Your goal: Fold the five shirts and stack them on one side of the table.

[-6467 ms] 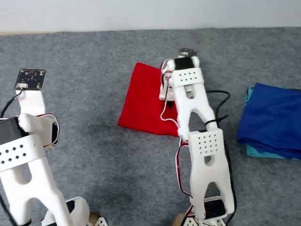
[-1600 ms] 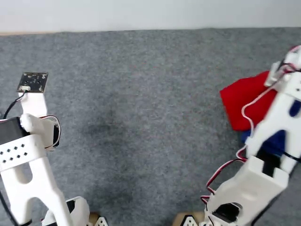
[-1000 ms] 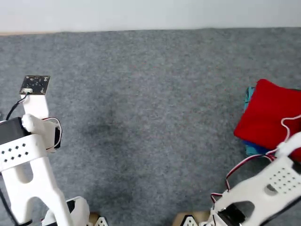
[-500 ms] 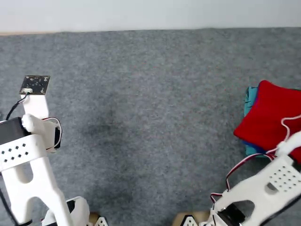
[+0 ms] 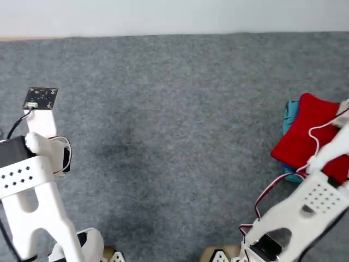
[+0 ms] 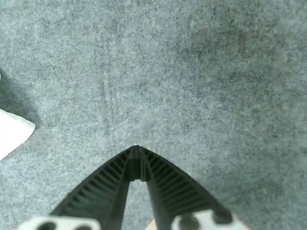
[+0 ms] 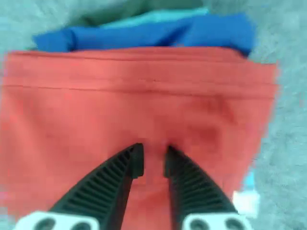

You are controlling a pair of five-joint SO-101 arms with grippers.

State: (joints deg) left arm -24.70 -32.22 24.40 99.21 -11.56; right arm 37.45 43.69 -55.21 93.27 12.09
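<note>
A folded red shirt (image 5: 303,133) lies on top of the stack at the table's right edge, with a teal shirt (image 5: 288,113) peeking out beneath it. In the right wrist view the red shirt (image 7: 96,96) covers a blue shirt (image 7: 144,32) and a teal shirt (image 7: 158,16). My right gripper (image 7: 152,162) hovers just over the red cloth, slightly open, with nothing between its fingers. The right arm (image 5: 319,169) stretches over the stack. My left gripper (image 6: 140,154) is shut above bare grey carpet at the table's left side.
Grey carpet (image 5: 174,125) covers the whole table. The left arm (image 5: 32,180) stands at the near left, its wrist camera board (image 5: 39,98) pointing away. A pale wall (image 5: 163,16) runs along the far edge.
The right arm carried the red shirt from the table's middle to the stack at the right. In the last half second it stretched farther out over the shirt. The left arm stayed still.
</note>
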